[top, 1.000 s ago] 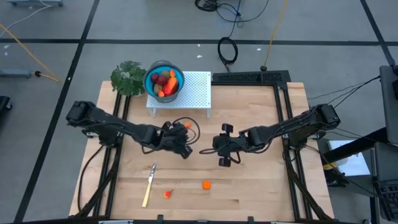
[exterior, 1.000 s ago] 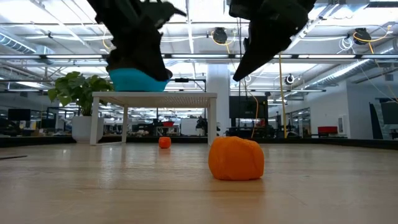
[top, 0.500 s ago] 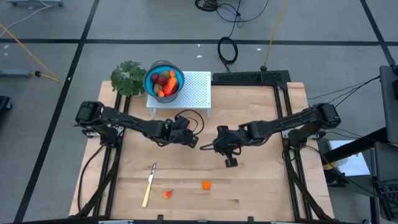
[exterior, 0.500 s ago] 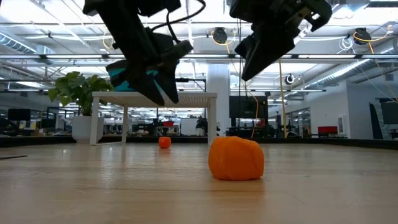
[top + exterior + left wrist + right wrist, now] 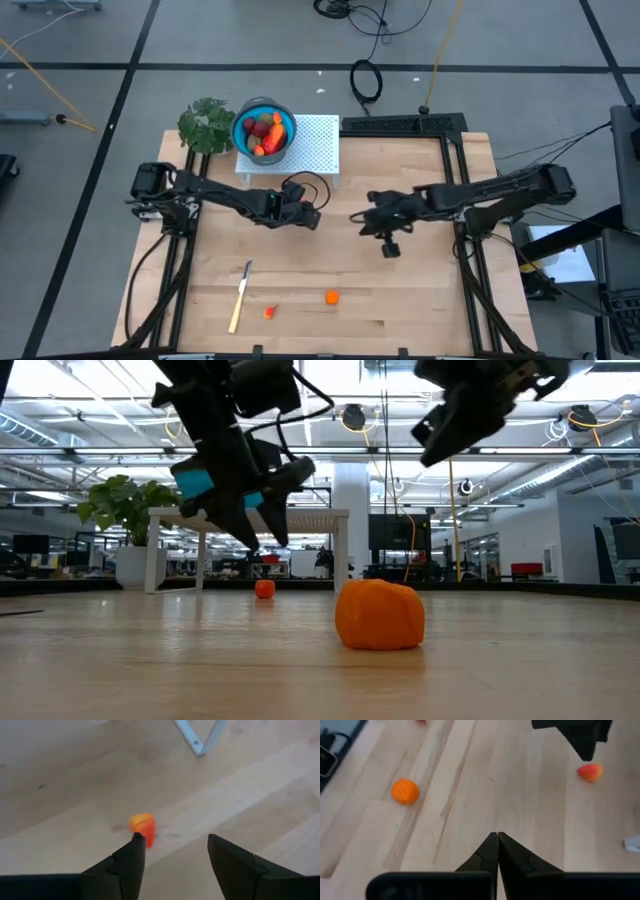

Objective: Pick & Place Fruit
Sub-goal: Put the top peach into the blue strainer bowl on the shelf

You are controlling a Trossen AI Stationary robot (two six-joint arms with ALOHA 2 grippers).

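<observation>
High view: left gripper (image 5: pixel 308 216) hangs over mid-table, just in front of the white perforated stand (image 5: pixel 312 145); right gripper (image 5: pixel 362 217) faces it, apart. Left wrist view: its fingers (image 5: pixel 131 858) spread, empty, w/ a small red-orange fruit (image 5: pixel 142 826) on the wood beyond. Right wrist view: fingers (image 5: pixel 496 851) pressed together, nothing between. Two loose orange pieces near table's front edge: one (image 5: pixel 332 297), other (image 5: pixel 268 312) near the yellow-handled knife (image 5: pixel 240 296). One more piece lies on the table by the stand; rest of fruit sits in the blue bowl (image 5: pixel 264 129) on the stand, beside the plant (image 5: pixel 205 125).
</observation>
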